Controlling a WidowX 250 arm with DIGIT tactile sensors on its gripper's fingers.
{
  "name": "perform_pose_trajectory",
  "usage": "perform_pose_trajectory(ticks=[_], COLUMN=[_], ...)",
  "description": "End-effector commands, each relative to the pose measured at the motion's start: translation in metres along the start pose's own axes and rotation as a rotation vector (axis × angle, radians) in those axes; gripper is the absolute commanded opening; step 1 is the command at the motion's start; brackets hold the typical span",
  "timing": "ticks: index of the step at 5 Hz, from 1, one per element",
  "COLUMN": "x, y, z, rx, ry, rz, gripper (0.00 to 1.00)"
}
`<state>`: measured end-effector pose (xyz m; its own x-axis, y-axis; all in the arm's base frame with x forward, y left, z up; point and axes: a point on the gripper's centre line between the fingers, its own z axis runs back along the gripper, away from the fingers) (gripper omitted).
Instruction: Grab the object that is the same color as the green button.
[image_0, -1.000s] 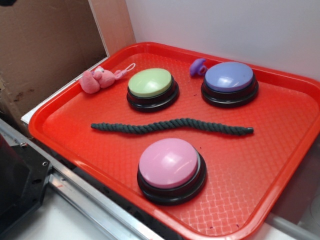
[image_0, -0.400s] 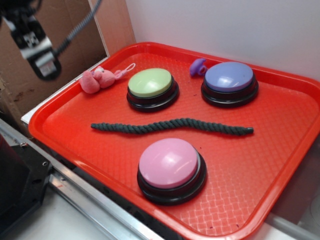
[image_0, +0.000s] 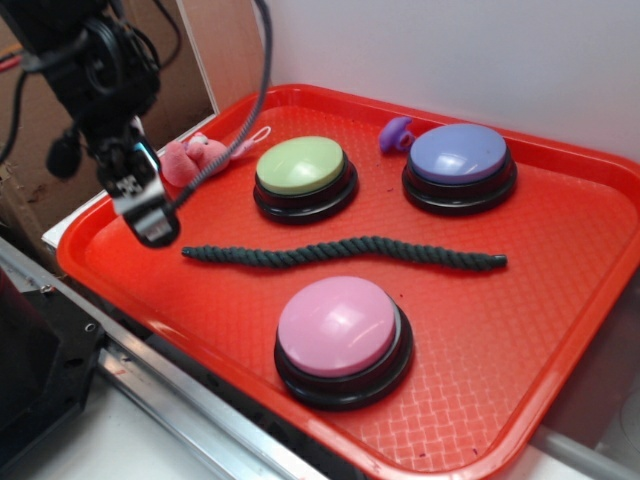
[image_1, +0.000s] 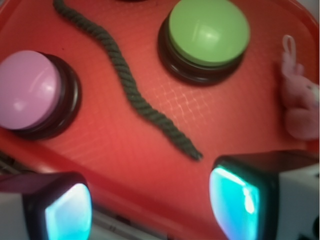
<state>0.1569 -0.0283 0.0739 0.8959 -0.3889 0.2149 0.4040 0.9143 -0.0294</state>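
A long dark green twisted rope (image_0: 345, 251) lies across the middle of the red tray (image_0: 520, 330); in the wrist view the rope (image_1: 127, 82) runs from top left to its near end just above my fingers. The pale green button (image_0: 300, 166) on a black base stands behind the rope and also shows in the wrist view (image_1: 208, 31). My gripper (image_0: 150, 222) hangs over the tray's left edge, left of the rope's end, above it. In the wrist view the gripper (image_1: 150, 212) is open and empty, its pads wide apart.
A pink button (image_0: 340, 328) stands in front of the rope, a purple button (image_0: 459, 155) at the back right with a small purple knob (image_0: 396, 134) beside it. A pink plush toy (image_0: 195, 158) lies left of the green button. A cardboard wall (image_0: 60, 120) stands left of the tray.
My arm has come into view from the upper left and moved down and right, to the tray's left edge near the rope's end. Nothing on the tray has moved.
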Motion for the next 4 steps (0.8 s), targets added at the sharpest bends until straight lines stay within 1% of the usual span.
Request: perform_pose_trajectory(ticks=[1, 2, 3, 4], x=[0.025, 0.031, 0.029, 0.029], y=[0.015, 0.013, 0.008, 0.008], z=[-0.054, -0.074, -0.084, -0.086], rx=[0.066, 0.047, 0.02, 0.017], ry=[0.018, 0.032, 0.041, 0.042], rz=[-0.021, -0.062, -0.074, -0.077], gripper=[1.0, 1.0, 1.0, 0.0])
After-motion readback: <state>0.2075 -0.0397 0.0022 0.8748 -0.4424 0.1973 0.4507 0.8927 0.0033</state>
